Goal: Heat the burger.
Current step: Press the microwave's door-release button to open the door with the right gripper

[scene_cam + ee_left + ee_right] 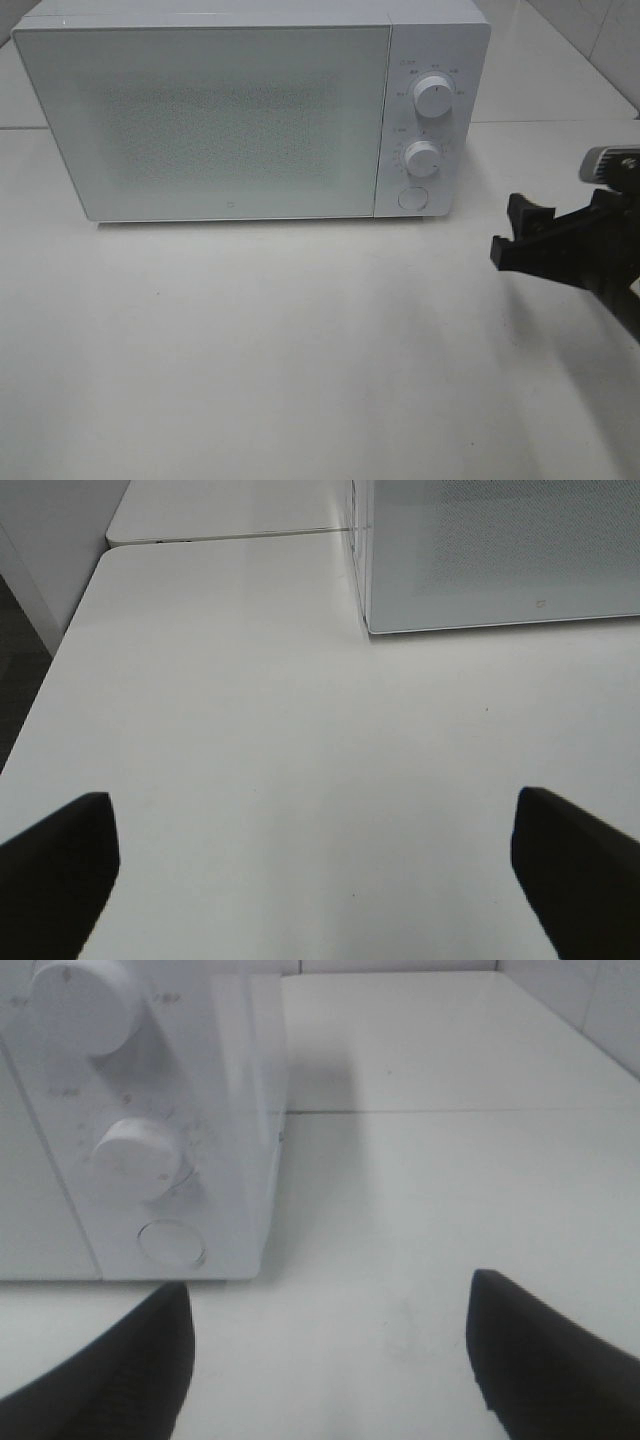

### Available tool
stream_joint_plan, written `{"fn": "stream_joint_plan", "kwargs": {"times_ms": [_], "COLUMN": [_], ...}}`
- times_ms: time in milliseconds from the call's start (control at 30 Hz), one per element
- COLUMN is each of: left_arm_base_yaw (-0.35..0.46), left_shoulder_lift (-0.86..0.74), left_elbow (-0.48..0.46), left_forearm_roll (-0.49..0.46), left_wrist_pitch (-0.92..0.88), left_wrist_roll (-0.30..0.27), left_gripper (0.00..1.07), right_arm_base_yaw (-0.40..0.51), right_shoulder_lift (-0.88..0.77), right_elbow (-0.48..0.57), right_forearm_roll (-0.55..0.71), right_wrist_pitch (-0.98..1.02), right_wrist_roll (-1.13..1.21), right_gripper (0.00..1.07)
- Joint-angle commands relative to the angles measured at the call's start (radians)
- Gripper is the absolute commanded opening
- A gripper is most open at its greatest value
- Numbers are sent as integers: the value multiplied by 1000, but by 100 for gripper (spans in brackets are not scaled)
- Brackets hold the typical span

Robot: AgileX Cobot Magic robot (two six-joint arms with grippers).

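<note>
The burger is out of view in every frame. A white microwave (230, 120) stands at the back of the white table with its door shut. It has two round knobs (434, 97) (423, 159) and a round button (411, 198) on its right panel. My right gripper (508, 232) is open and empty, hovering right of the control panel. In the right wrist view (330, 1360) its fingers frame bare table to the right of the button (172, 1243). My left gripper (315, 880) is open and empty over bare table, left of the microwave's front corner (365, 620); it is not seen in the exterior view.
The white table (300, 350) spreads in front of the microwave. Its left edge (60, 670) drops to a dark floor in the left wrist view. A tiled wall (600, 30) rises at the back right.
</note>
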Motion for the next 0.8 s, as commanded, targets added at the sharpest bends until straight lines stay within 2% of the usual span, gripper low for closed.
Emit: {"fn": "stream_joint_plan", "kwargs": {"times_ms": [33, 100, 167, 367, 600, 800], "left_arm_base_yaw": [4, 4, 4, 4, 4, 4], "left_shoulder_lift": [-21, -21, -21, -21, -21, -21], "left_elbow": [3, 3, 3, 3, 3, 3], "left_forearm_roll": [-2, -2, -2, -2, -2, -2], "left_wrist_pitch": [-8, -8, -8, -8, -8, -8], "left_wrist_roll": [0, 0, 0, 0, 0, 0], "left_gripper": [100, 100, 100, 100, 100, 100], "right_arm_base_yaw": [127, 153, 234, 318, 329, 329], "right_shoulder_lift": [60, 73, 107, 112, 112, 112], "right_elbow": [-22, -31, -68, -127, -157, -157], "right_forearm_roll": [108, 130, 211, 282, 287, 317], "right_wrist_pitch": [-73, -73, -72, -51, -7, 17], "right_wrist_roll": [-15, -15, -15, -15, 30, 278], "right_gripper": [74, 74, 74, 74, 74, 68]}}
